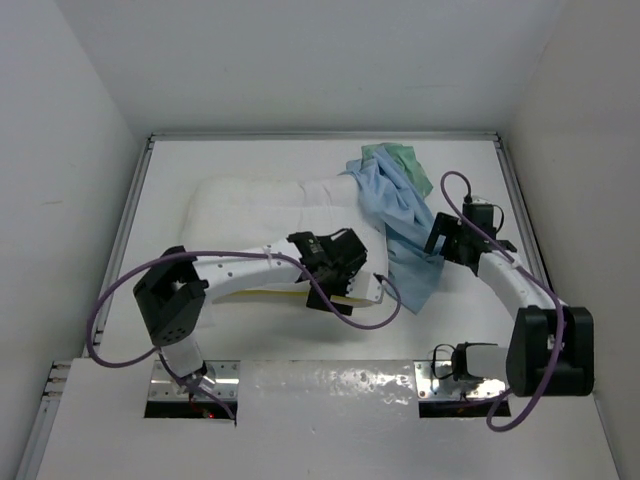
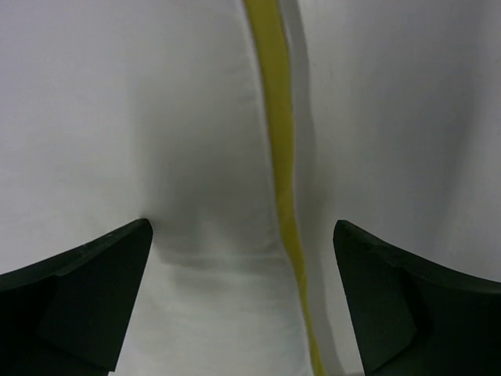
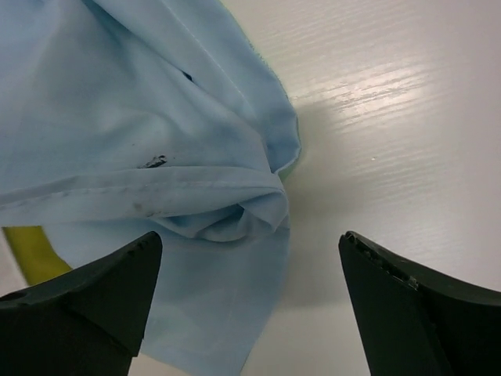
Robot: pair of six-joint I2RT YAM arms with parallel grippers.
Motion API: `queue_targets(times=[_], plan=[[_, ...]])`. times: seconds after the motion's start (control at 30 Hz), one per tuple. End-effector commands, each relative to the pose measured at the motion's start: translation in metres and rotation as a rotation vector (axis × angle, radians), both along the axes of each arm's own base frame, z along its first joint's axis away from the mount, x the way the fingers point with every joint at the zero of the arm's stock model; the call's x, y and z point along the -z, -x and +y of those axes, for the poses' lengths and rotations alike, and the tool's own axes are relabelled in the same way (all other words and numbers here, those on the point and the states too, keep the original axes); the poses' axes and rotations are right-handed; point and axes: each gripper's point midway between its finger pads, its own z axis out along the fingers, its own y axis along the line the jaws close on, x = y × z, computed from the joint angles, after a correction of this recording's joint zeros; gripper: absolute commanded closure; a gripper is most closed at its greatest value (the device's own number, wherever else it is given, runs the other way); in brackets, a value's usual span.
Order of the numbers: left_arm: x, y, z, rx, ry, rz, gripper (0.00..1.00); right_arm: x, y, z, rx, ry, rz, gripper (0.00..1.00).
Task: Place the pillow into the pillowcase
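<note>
My left claw point(image 2: 241, 227) hangs wide open, empty, above the pillow point(image 1: 250, 205); right claw point(image 3: 250, 235) likewise above the pillowcase point(image 1: 400, 215) bunched at its right end. I'd pinch one hem layer only.

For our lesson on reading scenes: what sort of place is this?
Probably a robotics lab cell: white walls box in the table, left arm and right arm bolted at its edge, pillow and pillowcase laid out.
</note>
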Motion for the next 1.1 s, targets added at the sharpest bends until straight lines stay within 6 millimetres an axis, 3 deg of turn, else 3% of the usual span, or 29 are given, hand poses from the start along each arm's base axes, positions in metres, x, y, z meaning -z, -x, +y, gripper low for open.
queue_targets(times=[0.0, 0.07, 0.17, 0.2, 0.23, 0.27, 0.3, 0.33, 0.37, 0.43, 0.47, 0.53, 0.57, 0.63, 0.67, 0.73, 0.9, 0.97, 1.07], plan=[[0.022, -0.017, 0.005, -0.053, -0.036, -0.116, 0.0, 0.006, -0.02, 0.008, -0.064, -0.023, -0.048, 0.08], [0.046, -0.024, 0.012, -0.1, -0.085, -0.142, 0.0, 0.012, -0.024, 0.012, -0.083, -0.039, -0.065, 0.11], [0.078, -0.023, 0.024, -0.108, -0.131, -0.145, 0.03, 0.022, -0.028, 0.016, -0.096, -0.058, -0.081, 0.28], [0.083, -0.025, 0.026, -0.117, -0.122, -0.149, 0.11, 0.023, -0.031, 0.018, -0.1, -0.066, -0.092, 0.35], [0.083, -0.029, 0.018, -0.133, -0.067, -0.161, 0.18, 0.025, -0.037, 0.02, -0.104, -0.077, -0.105, 0.51], [0.084, -0.03, 0.015, -0.141, -0.047, -0.157, 0.3, 0.026, -0.039, 0.022, -0.109, -0.087, -0.113, 0.61], [0.081, -0.032, 0.011, -0.152, -0.026, -0.152, 0.59, 0.027, -0.041, 0.024, -0.106, -0.102, -0.114, 0.75], [0.077, -0.033, 0.005, -0.184, 0.002, -0.144, 0.81, 0.031, -0.042, 0.024, -0.1, -0.108, -0.108, 1.0], [0.065, -0.041, -0.004, -0.22, 0.046, -0.161, 1.0, 0.032, -0.042, 0.025, -0.1, -0.114, -0.101, 1.0], [0.047, -0.049, -0.013, -0.255, 0.112, -0.15, 1.0, 0.023, -0.04, 0.03, -0.131, -0.121, -0.098, 1.0], [0.021, -0.057, -0.024, -0.293, 0.191, -0.157, 1.0, 0.018, -0.037, 0.031, -0.156, -0.109, -0.102, 1.0], [-0.005, -0.069, -0.029, -0.357, 0.279, -0.106, 1.0, 0.0, -0.026, 0.039, -0.2, -0.057, -0.116, 1.0], [-0.032, -0.09, -0.032, -0.395, 0.342, -0.112, 1.0, -0.005, -0.021, 0.042, -0.233, -0.03, -0.126, 1.0], [-0.042, -0.101, -0.031, -0.422, 0.347, -0.09, 1.0, -0.015, -0.008, 0.064, -0.334, 0.0, -0.135, 1.0], [-0.056, -0.111, -0.033, -0.431, 0.361, -0.119, 1.0, -0.027, 0.001, 0.078, -0.416, 0.026, -0.16, 1.0], [-0.065, -0.122, -0.038, -0.409, 0.356, -0.156, 1.0, -0.036, 0.008, 0.084, -0.448, 0.064, -0.177, 1.0], [-0.057, -0.131, -0.036, -0.378, 0.279, -0.191, 1.0, -0.064, 0.02, 0.086, -0.485, 0.08, -0.207, 1.0], [-0.04, -0.132, -0.032, -0.361, 0.234, -0.198, 1.0, -0.075, 0.024, 0.09, -0.525, 0.074, -0.222, 1.0], [-0.022, -0.134, -0.042, -0.336, 0.25, -0.197, 1.0, -0.089, 0.037, 0.11, -0.626, -0.009, -0.267, 1.0]])
